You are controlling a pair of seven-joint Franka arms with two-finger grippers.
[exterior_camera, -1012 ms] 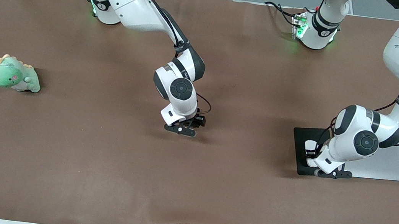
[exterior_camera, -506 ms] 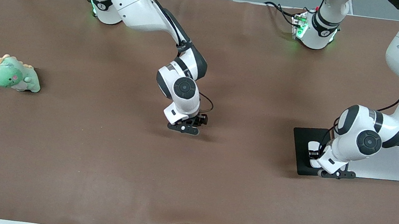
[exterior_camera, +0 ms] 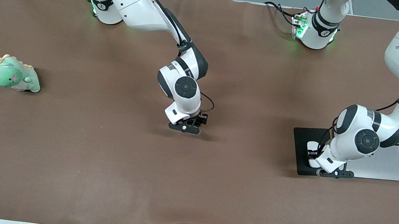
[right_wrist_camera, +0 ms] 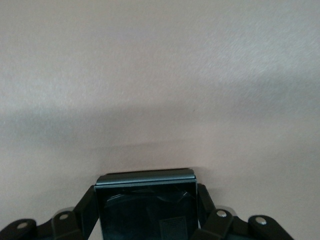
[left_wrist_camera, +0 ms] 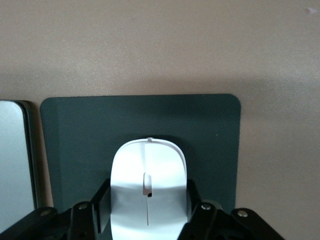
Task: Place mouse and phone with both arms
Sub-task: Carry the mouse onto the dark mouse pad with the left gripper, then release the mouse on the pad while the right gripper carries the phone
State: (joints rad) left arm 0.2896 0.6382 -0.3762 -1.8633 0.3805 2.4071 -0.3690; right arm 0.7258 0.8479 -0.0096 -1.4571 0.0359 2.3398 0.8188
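On the table, my holdings at this moment:

Left gripper (left_wrist_camera: pixel 147 220): low over the dark pad (left_wrist_camera: pixel 75 145), fingers closed against both sides of the mouse (left_wrist_camera: pixel 148 192).

Mouse: white, lengthwise between the jaws, above the dark pad toward the left arm's end of the table; I cannot tell whether it touches the pad.

Pale slab (exterior_camera: pixel 389 166): lies just beside the pad, its edge alongside.

Right gripper (right_wrist_camera: pixel 146 220): down near the brown table (exterior_camera: pixel 98 176) at mid-table, fingers clamped on the two sides of the phone (right_wrist_camera: pixel 146 205).

Phone: black, glossy, held flat and low; only its forward edge shows to me.

Toy dinosaur (exterior_camera: pixel 14 74): green, toward the right arm's end, well apart from both arms.

Risk, mouse: glossy curved sides; I judge a slight grip could let it squirt out or twist.

Risk, phone: thin edges give little purchase; a tilt while lifting may let it slip.

Risk, release: opening too high would drop either piece.
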